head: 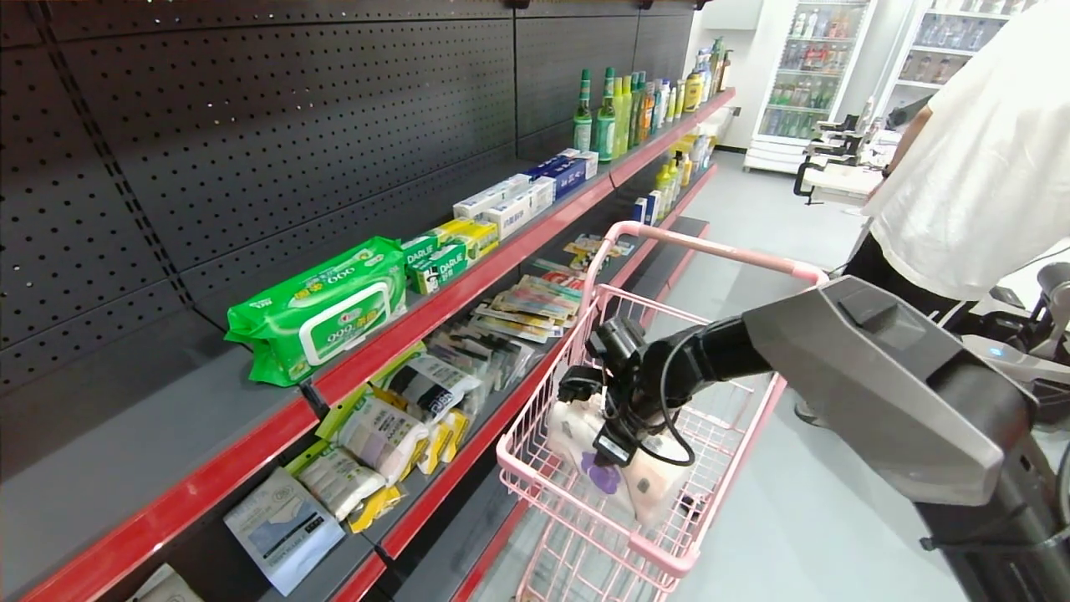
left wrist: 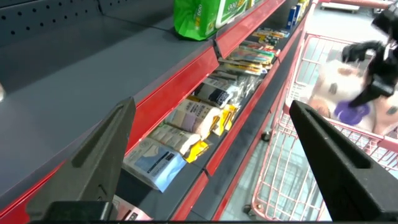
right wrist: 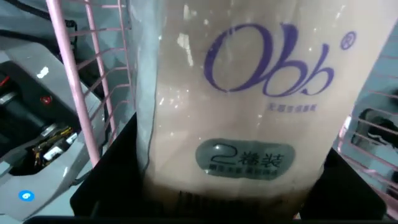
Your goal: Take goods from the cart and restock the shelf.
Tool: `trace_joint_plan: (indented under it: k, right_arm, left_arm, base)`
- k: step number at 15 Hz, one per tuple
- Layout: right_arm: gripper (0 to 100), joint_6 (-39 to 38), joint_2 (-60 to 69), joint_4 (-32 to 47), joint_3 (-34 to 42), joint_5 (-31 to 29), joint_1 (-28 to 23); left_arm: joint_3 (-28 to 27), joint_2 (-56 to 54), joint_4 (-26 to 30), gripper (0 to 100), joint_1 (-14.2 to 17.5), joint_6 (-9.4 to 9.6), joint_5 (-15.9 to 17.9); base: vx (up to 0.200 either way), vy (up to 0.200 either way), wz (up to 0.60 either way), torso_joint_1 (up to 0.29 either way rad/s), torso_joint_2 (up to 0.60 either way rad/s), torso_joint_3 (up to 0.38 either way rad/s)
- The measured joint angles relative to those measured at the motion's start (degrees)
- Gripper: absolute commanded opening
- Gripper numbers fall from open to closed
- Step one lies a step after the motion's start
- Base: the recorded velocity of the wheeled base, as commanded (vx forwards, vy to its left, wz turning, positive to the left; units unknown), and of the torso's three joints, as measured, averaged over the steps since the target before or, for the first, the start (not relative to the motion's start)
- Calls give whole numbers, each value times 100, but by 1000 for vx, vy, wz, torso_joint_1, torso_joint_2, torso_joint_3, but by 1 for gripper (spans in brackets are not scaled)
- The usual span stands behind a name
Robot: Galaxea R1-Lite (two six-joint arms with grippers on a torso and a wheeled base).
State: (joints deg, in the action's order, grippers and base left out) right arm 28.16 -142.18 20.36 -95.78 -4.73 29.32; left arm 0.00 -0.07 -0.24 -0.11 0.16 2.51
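The left hand [left wrist: 211, 106] is released, its two dark fingers [left wrist: 102, 155] spread wide, and it hangs by the near, bare end of the shelf [head: 125, 435], whose grey boards have red front edges. Farther along the upper board lies a green wipes pack [head: 322, 305], its front corner close behind the red edge. Green and yellow toothpaste boxes [head: 443, 251] come next, then white and blue boxes [head: 535, 188], then green bottles [head: 614, 117] at the far end. The board below holds soft packs of cloths [head: 384, 435] and flat carded goods [head: 522, 309].

To the right of the shelf stands the pink cart [head: 585, 493], close against the lower boards. The right hand [head: 614, 447] is down inside the basket, clenched on a white paper pack [head: 660, 485]. In the right wrist view the pack [right wrist: 249, 93] (white wrap, purple lettering) sits between the two dark fingers [right wrist: 112, 168], which touch its sides. The pack is inside the cart, near the shelf-side wall of the basket. Whether it rests on the basket floor cannot be told.
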Motion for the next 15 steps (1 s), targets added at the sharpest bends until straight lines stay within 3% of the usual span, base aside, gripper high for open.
trace_joint_plan:
  k: [10,15]
  right_arm:
    - [0,-296,2862,1084,926,-60,-669]
    - [0,-362,5169,1231,2263,-356,-708]
  left_arm:
    - [0,0,2,100,1,-6,5]
    - [0,0,2,100,1,-9,5]
  base:
    - [0,0,0,0,0,0]
    - [0,0,0,0,0,0]
